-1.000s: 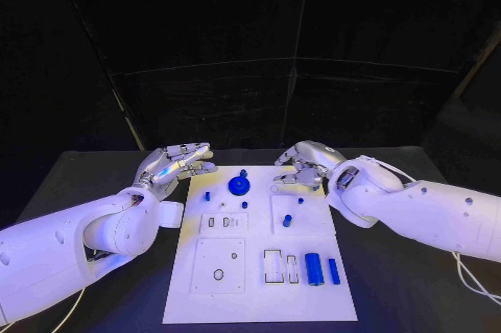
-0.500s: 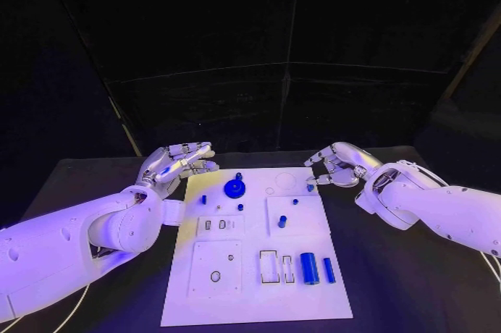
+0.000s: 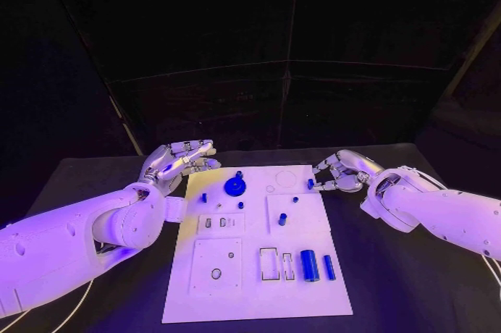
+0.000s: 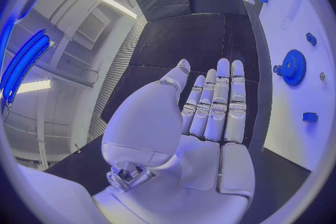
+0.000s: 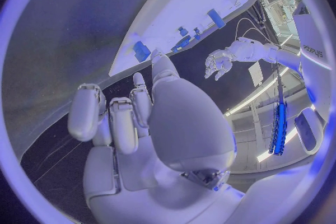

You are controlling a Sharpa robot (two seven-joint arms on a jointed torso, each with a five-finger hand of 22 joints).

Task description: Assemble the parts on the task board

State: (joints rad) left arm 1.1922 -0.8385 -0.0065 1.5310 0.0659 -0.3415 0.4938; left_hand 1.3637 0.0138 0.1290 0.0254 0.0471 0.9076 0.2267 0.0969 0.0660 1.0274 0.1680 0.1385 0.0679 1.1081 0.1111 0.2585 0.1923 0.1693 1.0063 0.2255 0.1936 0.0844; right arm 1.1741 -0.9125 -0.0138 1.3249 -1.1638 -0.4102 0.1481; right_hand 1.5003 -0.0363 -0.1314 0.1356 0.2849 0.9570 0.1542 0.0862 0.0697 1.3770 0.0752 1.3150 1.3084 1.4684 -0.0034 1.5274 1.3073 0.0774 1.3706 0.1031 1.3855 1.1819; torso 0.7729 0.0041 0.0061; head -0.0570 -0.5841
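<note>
In the head view, a small blue part (image 3: 310,183) stands, not yet gripped, at the fingertips of the right robot hand (image 3: 339,171), at the far right edge of the task board (image 3: 209,297) on the bench (image 3: 418,275). The step in hand is judged to be the reaching for this part; the next move would call for the fingers to be closed on it. The left robot hand (image 3: 177,163) is held with nothing in it, fingers loosely apart, just beyond the board's far left corner. A blue gear (image 3: 236,185) is seated at the far middle of the board. In the near right recesses, two blue cylinders (image 3: 309,265) are laid side by side; the framed slots (image 3: 271,264) to their left are seen unfilled.

In the left wrist view, the left robot hand (image 4: 210,112) is shown flat and holding nothing, beside the board with the gear (image 4: 291,68).

In the right wrist view, the part (image 5: 141,51) is seen at the fingertips of the right robot hand (image 5: 140,123).
</note>
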